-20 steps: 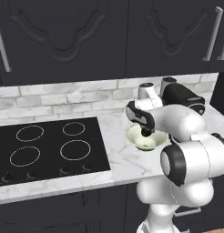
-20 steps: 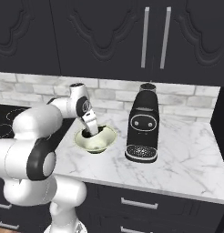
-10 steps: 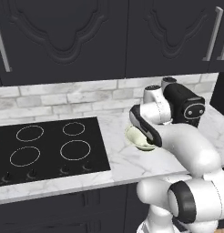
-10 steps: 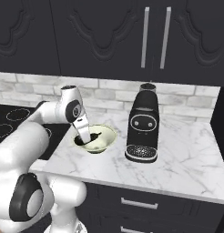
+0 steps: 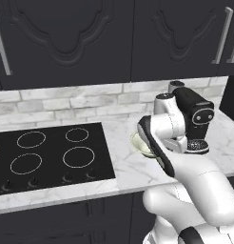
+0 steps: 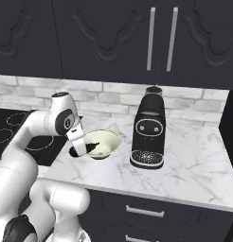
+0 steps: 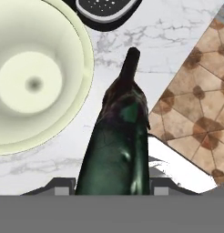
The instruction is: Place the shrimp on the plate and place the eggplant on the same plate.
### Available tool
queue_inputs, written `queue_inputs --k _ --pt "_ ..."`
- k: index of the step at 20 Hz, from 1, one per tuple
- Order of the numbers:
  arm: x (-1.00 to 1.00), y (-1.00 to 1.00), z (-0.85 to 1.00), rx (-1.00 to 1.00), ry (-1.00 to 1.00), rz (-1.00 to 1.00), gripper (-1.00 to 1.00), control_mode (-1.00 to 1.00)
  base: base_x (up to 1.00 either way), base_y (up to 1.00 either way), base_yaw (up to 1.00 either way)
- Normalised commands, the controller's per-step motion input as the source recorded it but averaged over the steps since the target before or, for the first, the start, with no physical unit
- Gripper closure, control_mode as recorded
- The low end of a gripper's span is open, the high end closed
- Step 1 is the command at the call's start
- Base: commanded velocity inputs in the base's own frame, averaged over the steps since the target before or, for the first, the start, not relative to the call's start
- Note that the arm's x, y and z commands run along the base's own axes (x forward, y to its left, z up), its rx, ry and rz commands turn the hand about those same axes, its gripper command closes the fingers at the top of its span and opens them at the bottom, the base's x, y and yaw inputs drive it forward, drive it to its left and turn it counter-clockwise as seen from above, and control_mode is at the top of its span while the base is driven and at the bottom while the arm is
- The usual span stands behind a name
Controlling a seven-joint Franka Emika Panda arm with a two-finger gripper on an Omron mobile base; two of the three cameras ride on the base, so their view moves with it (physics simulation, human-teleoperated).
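The claw (image 6: 84,147) is clamped on the eggplant (image 7: 117,146), holding it above the marble bench (image 6: 194,160) just beside the cream bowl (image 6: 104,143). The hand view shows the eggplant's dark, glossy body with its stem pointing away, the bowl's inside, and brown floor tiles (image 7: 196,109) past the bench edge. The base views add the black coffee machine (image 6: 149,128), the cooktop (image 5: 47,155) and dark cabinets (image 6: 118,38). No writing is readable.

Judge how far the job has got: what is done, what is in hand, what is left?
Done: cannot tell whether the shrimp is plated. In hand: the gripper is shut on the eggplant, beside the bowl, over the counter. Left: setting the eggplant on the plate.
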Motion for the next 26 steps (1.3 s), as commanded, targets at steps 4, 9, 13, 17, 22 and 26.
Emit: queue_inputs --k 4,9,13,17,22,26 --pt "-0.08 0.0 0.02 0.0 0.0 0.0 1.0 -1.0 0.0 0.0 0.0" --pt "0.0 0.0 0.0 0.0 0.0 0.0 1.0 -1.0 0.0 0.0 0.0" --pt "0.0 0.01 0.0 0.0 0.0 0.0 1.0 1.0 -0.01 0.07 0.0" --pt "0.0 0.0 0.0 0.0 0.0 0.0 1.0 1.0 -0.09 0.55 0.0" --pt "0.0 0.0 0.0 0.0 0.0 0.0 1.0 1.0 -0.13 0.87 -0.02" --pt "0.0 0.0 0.0 0.0 0.0 0.0 1.0 1.0 -0.13 0.92 -0.02"
